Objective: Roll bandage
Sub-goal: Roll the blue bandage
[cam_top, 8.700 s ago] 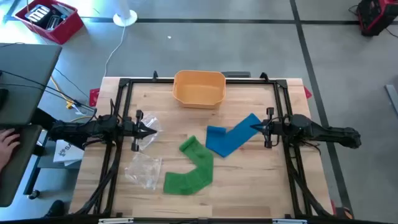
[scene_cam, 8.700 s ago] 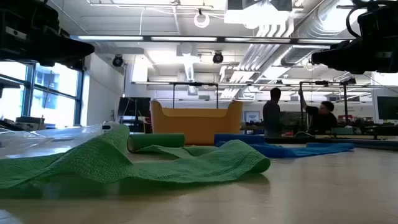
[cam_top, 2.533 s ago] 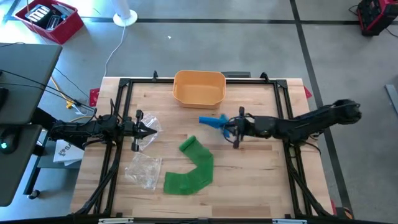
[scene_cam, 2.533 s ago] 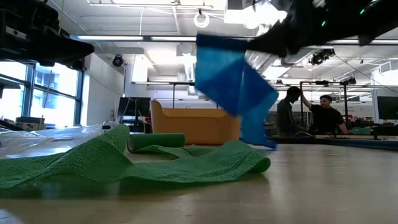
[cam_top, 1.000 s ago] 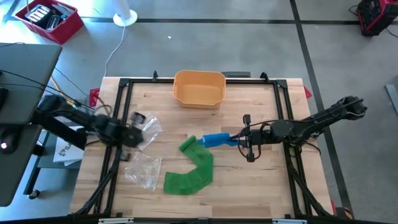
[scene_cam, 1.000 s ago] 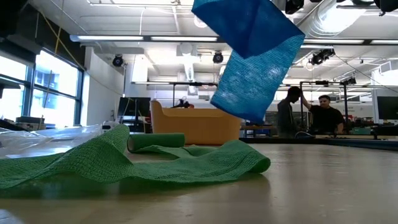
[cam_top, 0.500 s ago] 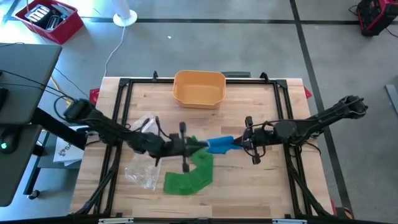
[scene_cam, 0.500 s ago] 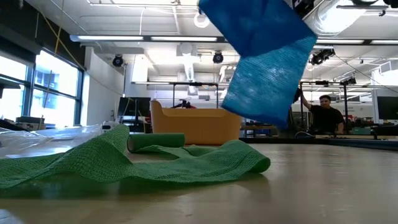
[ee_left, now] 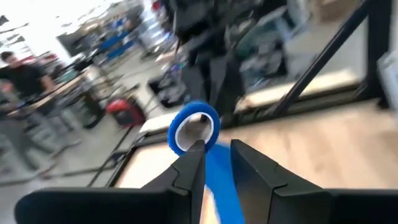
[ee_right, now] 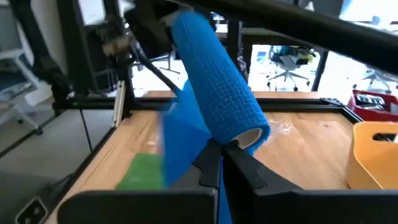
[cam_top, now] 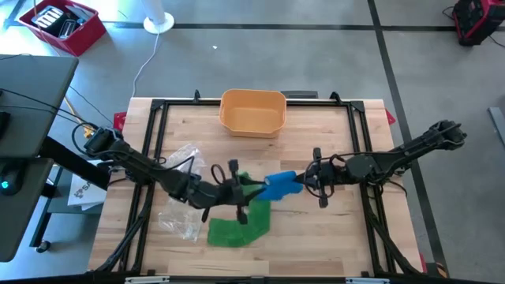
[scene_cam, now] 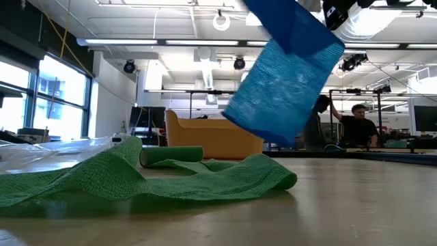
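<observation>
A blue bandage [cam_top: 278, 185], partly wound into a roll [ee_right: 214, 87], hangs above the table's middle, and its loose tail [scene_cam: 287, 75] droops below. My right gripper [ee_right: 222, 149] [cam_top: 304, 183] is shut on the roll's end from the right. My left gripper [ee_left: 214, 146] [cam_top: 254, 189] faces the roll's other end [ee_left: 194, 127] from the left. It is open, and the blue tail [ee_left: 219, 180] runs between its fingers. A green bandage [cam_top: 241, 221] [scene_cam: 136, 178] lies spread on the table below, its rolled end [scene_cam: 171, 156] resting on the wood. My left gripper has a finger on each side of the blue tail, just below the roll's open end. I cannot tell whether either finger touches it. My right gripper pinches the lower edge of the roll's near end [ee_right: 239, 144], beside the open core. Its fingers come level from the table's right side and lie along the roll. The roll is lifted clear of the table, and the tail [ee_right: 180, 143] hangs slack below it.
An orange bin [cam_top: 252, 112] [scene_cam: 215, 137] stands at the far middle. Clear plastic bags [cam_top: 183, 213] lie at the left. A black frame [cam_top: 158, 106] runs round the table. People stand in the room beyond [scene_cam: 358, 126].
My left gripper has swung from the table's left side toward the middle, turned level, and come up to the blue roll's free end. My right gripper has risen and moved sideways with the roll. The hanging tail has swung a little.
</observation>
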